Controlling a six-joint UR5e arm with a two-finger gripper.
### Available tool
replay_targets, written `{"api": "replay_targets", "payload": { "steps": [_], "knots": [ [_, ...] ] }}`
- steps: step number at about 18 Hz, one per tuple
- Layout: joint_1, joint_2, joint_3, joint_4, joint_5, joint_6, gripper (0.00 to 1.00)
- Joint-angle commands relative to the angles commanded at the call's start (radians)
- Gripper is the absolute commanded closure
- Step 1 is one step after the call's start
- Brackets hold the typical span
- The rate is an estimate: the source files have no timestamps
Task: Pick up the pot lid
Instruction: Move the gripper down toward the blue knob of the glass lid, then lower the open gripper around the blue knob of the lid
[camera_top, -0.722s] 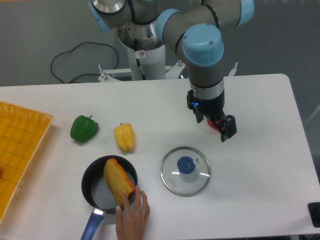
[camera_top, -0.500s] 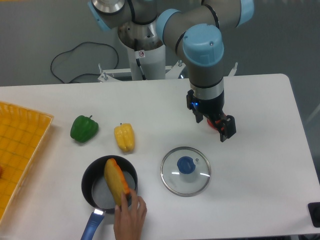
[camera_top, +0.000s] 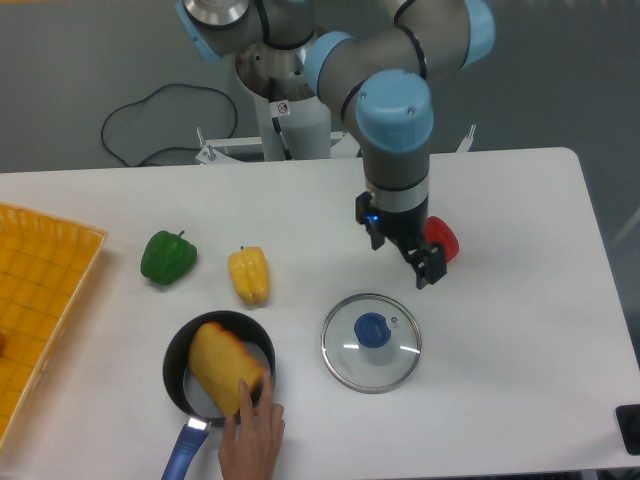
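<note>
Nearest the camera, a hand (camera_top: 250, 440) reaches in from the bottom edge, its fingers over the near rim of a black pan (camera_top: 178, 380). The pan's blue handle (camera_top: 186, 450) points toward the camera, just beside the hand. A brownish-orange item (camera_top: 222, 368), blurred, lies in the pan; the fingers touch it. A dark object (camera_top: 629, 426) is cut off by the right edge of the view.

To the right of the pan, apart from it, the pot lid (camera_top: 365, 368) lies flat on the pale surface (camera_top: 520, 370), its glass clear and its round knob (camera_top: 372, 330) blue. At the far left stands part of an orange crate (camera_top: 45, 270).

Farther back are a yellow pepper (camera_top: 249, 276) and, to its left, a green one (camera_top: 168, 258). The pincer (camera_top: 402, 257) points down beyond the knob, its fingers apart. A red object (camera_top: 441, 238) shows partly behind it. The arm (camera_top: 215, 25) and a black cable (camera_top: 170, 87) are at the back.
</note>
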Motion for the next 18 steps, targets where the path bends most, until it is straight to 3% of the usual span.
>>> {"api": "replay_targets", "payload": {
  "steps": [3,6,10,15,18],
  "knots": [
    [-0.015,-0.024,0.000,0.002,0.000,-0.043,0.00],
    [-0.015,-0.063,0.015,0.011,0.000,-0.202,0.00],
    [-0.037,-0.130,0.028,0.061,0.006,-0.269,0.00],
    [-0.034,-0.169,0.046,0.064,-0.009,-0.532,0.00],
    [-0.046,-0.187,0.066,0.066,0.004,-0.478,0.00]
  ]
}}
